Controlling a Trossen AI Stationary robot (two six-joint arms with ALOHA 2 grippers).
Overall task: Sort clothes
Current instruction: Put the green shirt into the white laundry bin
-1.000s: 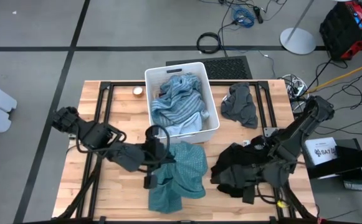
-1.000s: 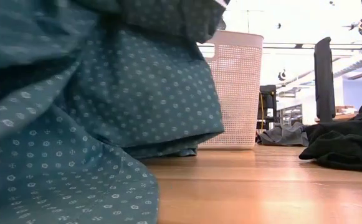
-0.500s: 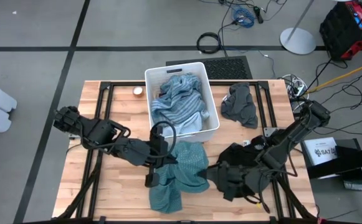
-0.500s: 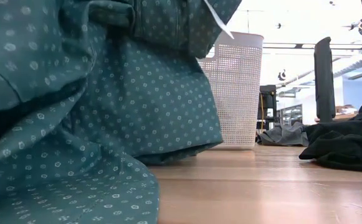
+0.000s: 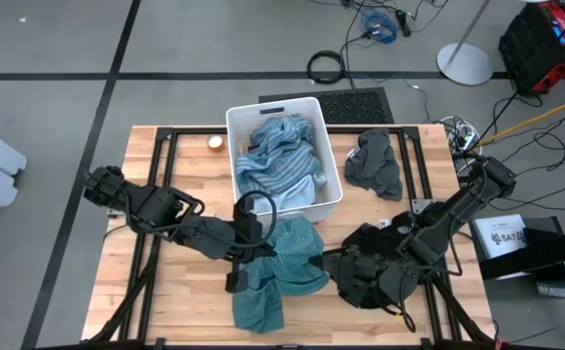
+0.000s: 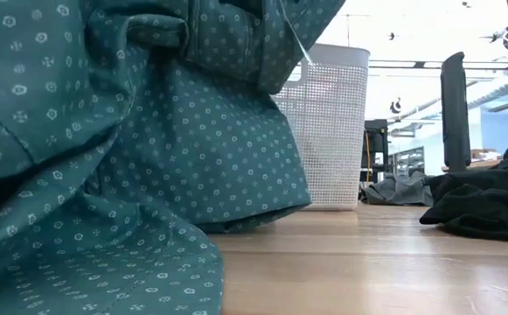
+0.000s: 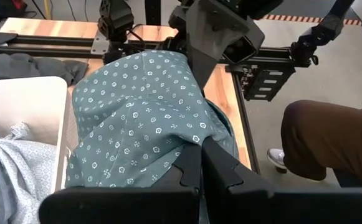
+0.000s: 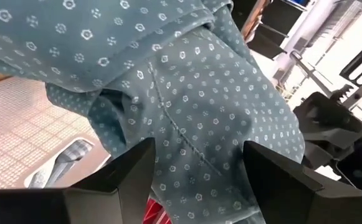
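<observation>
High view: left fingers (image 5: 255, 255) pinch teal garment (image 5: 287, 267) beside bin (image 5: 333, 185); right fingers (image 5: 335, 261) spread at its edge.

Teal white-dotted garment (image 5: 287, 262); white bin (image 5: 239, 123)

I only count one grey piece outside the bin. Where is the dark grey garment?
In the high view the dark grey garment lies on the table's far right part, just right of the white bin, beyond the black pile.
</observation>
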